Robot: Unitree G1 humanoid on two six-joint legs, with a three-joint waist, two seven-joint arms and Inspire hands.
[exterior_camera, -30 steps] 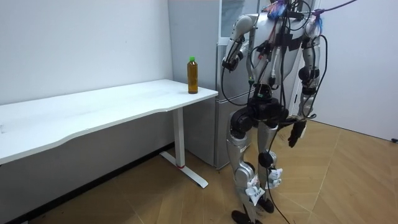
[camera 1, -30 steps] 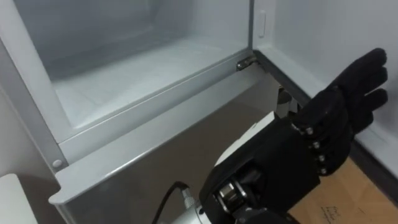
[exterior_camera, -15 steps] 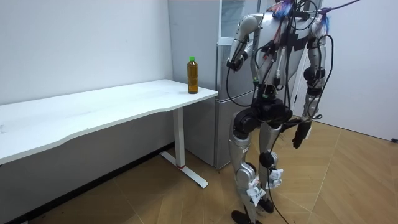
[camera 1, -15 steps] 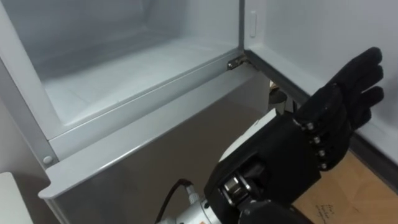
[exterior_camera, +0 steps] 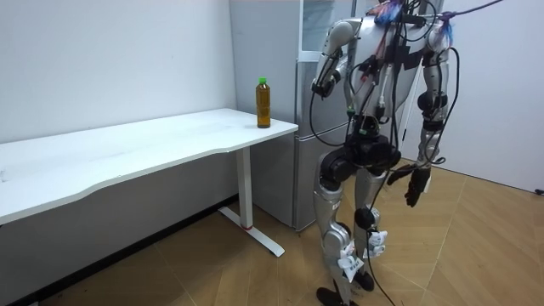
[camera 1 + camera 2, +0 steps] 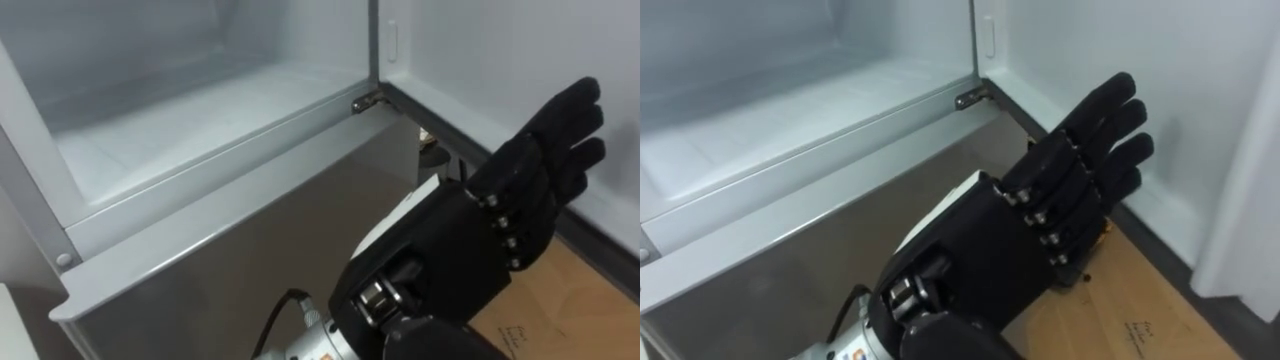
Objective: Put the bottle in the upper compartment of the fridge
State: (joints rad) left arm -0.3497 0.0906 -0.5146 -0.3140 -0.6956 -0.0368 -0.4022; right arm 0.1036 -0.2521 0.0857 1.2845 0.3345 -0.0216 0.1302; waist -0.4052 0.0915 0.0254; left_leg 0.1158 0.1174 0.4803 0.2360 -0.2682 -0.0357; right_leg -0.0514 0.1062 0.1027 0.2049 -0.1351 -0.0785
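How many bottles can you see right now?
1. The bottle stands upright on the white table, at its end nearest the fridge. More could be hidden in the fridge.

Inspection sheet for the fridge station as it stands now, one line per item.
surface: white table, beside the fridge.
job's things: bottle upright at the table's corner nearest the fridge, in neither hand; upper fridge compartment open, nothing seen inside; fridge door swung wide.
clutter: nothing seen.
hands: left hand raised by the door's inner face, fingers straight, holding nothing; right hand hangs low beside the robot.
cables: nothing seen apart from the robot's own.
surroundings: wooden floor, white wall.
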